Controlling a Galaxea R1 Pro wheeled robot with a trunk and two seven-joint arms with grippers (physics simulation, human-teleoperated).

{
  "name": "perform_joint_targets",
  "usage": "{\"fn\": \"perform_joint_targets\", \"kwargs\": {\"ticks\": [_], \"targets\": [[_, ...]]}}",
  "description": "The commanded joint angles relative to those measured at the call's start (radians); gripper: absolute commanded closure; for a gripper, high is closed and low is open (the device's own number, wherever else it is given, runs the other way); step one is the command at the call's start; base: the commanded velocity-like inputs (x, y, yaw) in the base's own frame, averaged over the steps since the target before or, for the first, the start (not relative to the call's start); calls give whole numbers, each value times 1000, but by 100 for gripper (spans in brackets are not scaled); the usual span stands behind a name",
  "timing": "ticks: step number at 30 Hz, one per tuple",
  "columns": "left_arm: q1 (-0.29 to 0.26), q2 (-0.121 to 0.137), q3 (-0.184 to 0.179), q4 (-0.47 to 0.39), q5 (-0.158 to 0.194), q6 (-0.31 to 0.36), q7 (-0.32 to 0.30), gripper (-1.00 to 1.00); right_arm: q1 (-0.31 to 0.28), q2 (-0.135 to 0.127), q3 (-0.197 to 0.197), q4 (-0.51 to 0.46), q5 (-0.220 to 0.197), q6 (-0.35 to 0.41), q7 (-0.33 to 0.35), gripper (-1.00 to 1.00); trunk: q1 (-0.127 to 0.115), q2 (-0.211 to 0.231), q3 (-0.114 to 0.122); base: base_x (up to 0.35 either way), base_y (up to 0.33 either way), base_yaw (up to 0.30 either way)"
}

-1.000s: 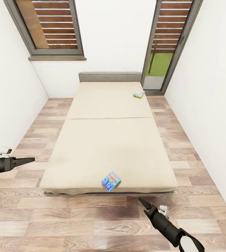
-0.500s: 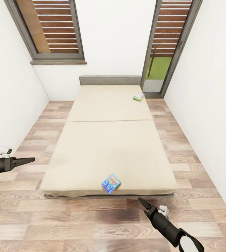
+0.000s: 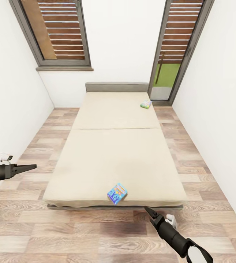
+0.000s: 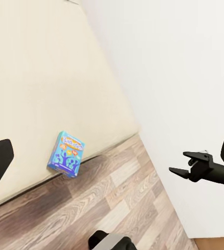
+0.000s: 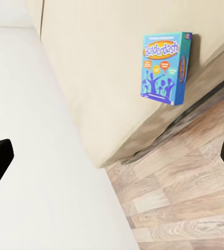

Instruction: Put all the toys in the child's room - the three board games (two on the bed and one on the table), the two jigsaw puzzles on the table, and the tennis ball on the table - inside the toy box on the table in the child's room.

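Print on the far board game (image 3: 145, 104), upper right of the bed (image 3: 114, 160), is too small for you to read. The near blue board game (image 3: 117, 193) lies at the bed's lower edge. Your left claw (image 3: 32, 167) points right at the frame's left; your right claw (image 3: 149, 212) points up-left at the bottom. The fingers of both are apart.

The bed (image 3: 114, 153) stands on the wood-plank floor (image 3: 96, 233), its low grey headboard (image 3: 116, 87) against the far wall. 2 board games lie on the plain beige mattress: a blue one (image 3: 117, 193) at the near foot edge, a pale green one (image 3: 145, 104) near the headboard's right corner.
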Motion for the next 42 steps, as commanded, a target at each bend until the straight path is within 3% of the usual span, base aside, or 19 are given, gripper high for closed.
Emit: {"fn": "perform_joint_targets", "kwargs": {"ticks": [1,42], "targets": [[-1,0,0,0,-1,11,-4,-100,0,-1,1,0,-6,3,0,-100,1,-1,0,0,0,65],[0,0,0,0,-1,11,-4,-100,0,3,2,0,-5,3,0,-100,1,-1,69,0,0,31]]}}
